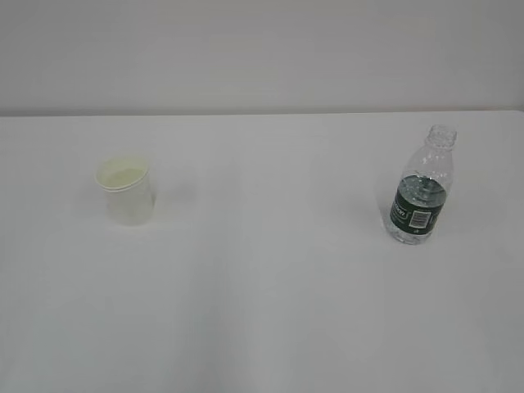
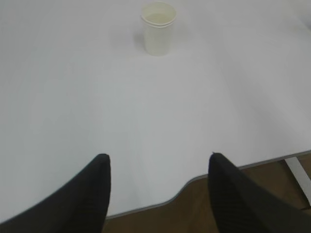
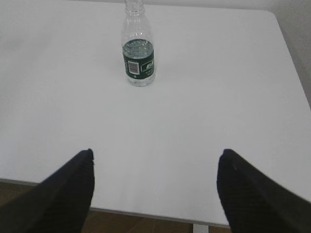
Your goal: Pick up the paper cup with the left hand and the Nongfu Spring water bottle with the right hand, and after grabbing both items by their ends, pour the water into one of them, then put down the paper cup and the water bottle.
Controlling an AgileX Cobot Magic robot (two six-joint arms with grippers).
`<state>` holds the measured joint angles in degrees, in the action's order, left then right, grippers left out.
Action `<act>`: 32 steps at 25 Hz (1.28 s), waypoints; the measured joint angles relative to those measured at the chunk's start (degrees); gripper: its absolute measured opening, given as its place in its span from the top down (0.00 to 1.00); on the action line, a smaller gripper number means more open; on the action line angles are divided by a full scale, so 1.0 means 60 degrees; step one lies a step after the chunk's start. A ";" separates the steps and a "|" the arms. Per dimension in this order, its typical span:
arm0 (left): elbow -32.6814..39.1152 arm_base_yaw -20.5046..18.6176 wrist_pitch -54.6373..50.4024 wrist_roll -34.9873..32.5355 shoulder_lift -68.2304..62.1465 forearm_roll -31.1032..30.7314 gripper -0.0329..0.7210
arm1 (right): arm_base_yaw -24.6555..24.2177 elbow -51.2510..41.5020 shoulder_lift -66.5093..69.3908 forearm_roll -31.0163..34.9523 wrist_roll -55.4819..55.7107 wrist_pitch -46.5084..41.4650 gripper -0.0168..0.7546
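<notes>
Two task items and two grippers on one white table (image 1: 270, 311), listed by size. Table: plain white top, near edge showing in both wrist views. Left hand (image 2: 158, 167): black fingers spread wide, empty, hanging over the table's near edge, well apart from the cup straight ahead. Right hand (image 3: 155, 165): black fingers spread wider, empty, likewise at the near edge, bottle ahead and slightly left. Nongfu Spring water bottle (image 1: 422, 192): clear ribbed plastic, upright, capless, right side of the table; water (image 1: 423, 190) reaching about label height; dark green label with a white barcode patch, lettering too small to read. Paper cup (image 1: 125, 191): off-white, upright, left side, no print visible. Risks: the open bottle would probably spill if nudged off-centre on approach; the light cup could tip or crush under an uneven, hard squeeze.
</notes>
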<state>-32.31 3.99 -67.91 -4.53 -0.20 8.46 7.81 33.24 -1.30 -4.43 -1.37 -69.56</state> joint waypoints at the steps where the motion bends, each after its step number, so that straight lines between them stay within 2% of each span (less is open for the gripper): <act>1: 0.0000 0.0000 0.0000 0.0000 0.0000 0.0000 0.36 | 0.0000 -0.0096 0.0000 0.0000 0.0000 0.0044 0.22; 9: 0.0310 0.0000 0.0637 0.0000 0.0000 -0.0177 0.36 | 0.0000 -0.0768 0.0000 0.0000 0.0043 0.0606 0.22; 32: 0.0310 0.0000 0.0684 0.0000 0.0000 -0.0177 0.36 | 0.0000 -0.0801 0.0000 0.0004 0.0064 0.0611 0.22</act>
<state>-30.45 3.99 -63.81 -4.53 -0.20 7.40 7.81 28.44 -1.30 -4.40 -0.99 -65.89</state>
